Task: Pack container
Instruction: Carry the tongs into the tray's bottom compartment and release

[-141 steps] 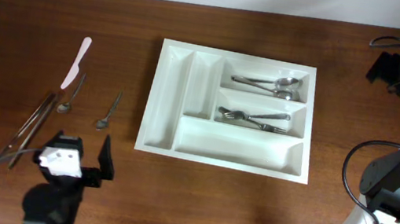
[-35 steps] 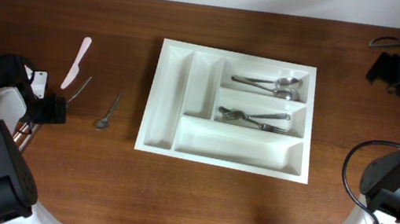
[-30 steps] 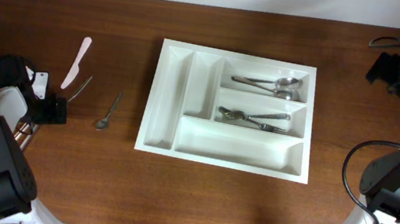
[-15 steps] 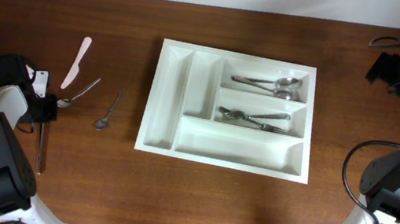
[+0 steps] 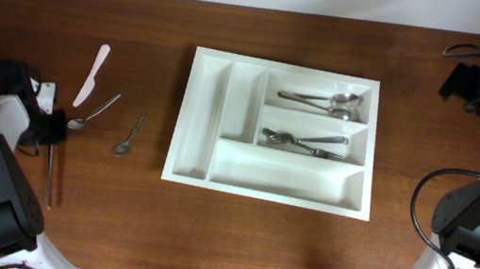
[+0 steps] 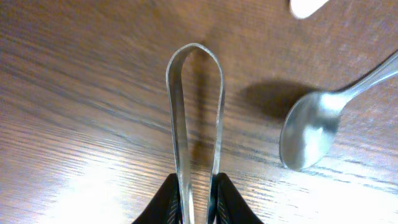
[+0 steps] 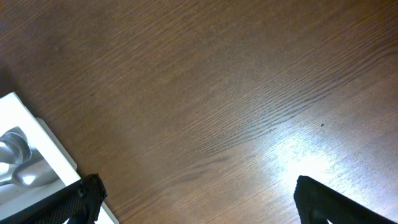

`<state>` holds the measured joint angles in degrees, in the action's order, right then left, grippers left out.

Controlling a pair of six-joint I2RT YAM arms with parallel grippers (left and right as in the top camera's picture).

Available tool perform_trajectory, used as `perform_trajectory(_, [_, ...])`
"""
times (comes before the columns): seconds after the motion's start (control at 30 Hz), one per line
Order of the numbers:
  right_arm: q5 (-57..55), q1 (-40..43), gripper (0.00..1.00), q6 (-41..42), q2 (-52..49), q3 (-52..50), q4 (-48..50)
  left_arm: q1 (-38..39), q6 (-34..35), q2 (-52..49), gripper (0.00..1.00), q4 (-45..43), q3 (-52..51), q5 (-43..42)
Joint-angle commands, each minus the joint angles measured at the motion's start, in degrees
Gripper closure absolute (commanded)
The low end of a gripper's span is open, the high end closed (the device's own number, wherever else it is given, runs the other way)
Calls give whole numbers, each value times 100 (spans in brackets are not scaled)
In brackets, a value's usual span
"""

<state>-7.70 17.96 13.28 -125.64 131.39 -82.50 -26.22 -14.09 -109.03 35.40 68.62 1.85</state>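
left gripper (image 6: 194,194): clamped on the tongs (image 6: 178,118); my fingers (image 6: 166,196) pinch both arms together; loop end lies ahead of them
right gripper (image 7: 196,193): fingers wide apart, nothing between; hangs over table (image 7: 249,93) by the tray's far right corner
tray (image 5: 286,175): mid-table, well apart from the tongs, off to the right of my left gripper in overhead; long bottom slot bare; spoons (image 5: 331,100) and forks (image 5: 301,142) in the two slots above it
axis: tongs run near-far in overhead; in line with the two narrow slots, crosswise to the bottom slot; I judge a turn is needed for the bottom one
nearer arm: left; it has the tongs, so the carry looks like its job
neighbours: loose spoon (image 6: 308,137) just beside the loop, not touching; knife (image 5: 92,74) beyond
hidden: tong tips cut off in wrist view; grip spot under the gripper in overhead; can't tell if the tongs are lifted or on the table
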Motion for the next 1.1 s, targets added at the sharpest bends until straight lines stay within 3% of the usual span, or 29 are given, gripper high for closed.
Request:
perform_trajectory(0.0, [-94, -26, 1, 2, -31, -26, 0, -20, 79, 127, 98, 308, 748, -81])
perform_trajectory(0.2, [-94, -26, 1, 2, -31, -26, 0, -15, 72, 448, 98, 715, 1440, -380])
perform_trajectory(0.43, [-94, -26, 1, 2, -31, -26, 0, 417, -741, 909, 98, 793, 1801, -2750])
perform_trajectory(0.53, [-94, -26, 1, 2, -31, -26, 0, 922, -1032, 1019, 98, 793, 1845, -3134])
perform_trajectory(0.7, [-94, -26, 1, 2, -31, -26, 0, 2352, -1808, 1051, 98, 772, 1845, -2940])
perform_trajectory(0.93, [-94, -26, 1, 2, -31, -26, 0, 4371, -2177, 1049, 98, 490, 1845, -1261])
perform_trajectory(1.07, [-94, -26, 1, 2, -31, -26, 0, 5217, -2308, 1049, 98, 494, 1845, -868])
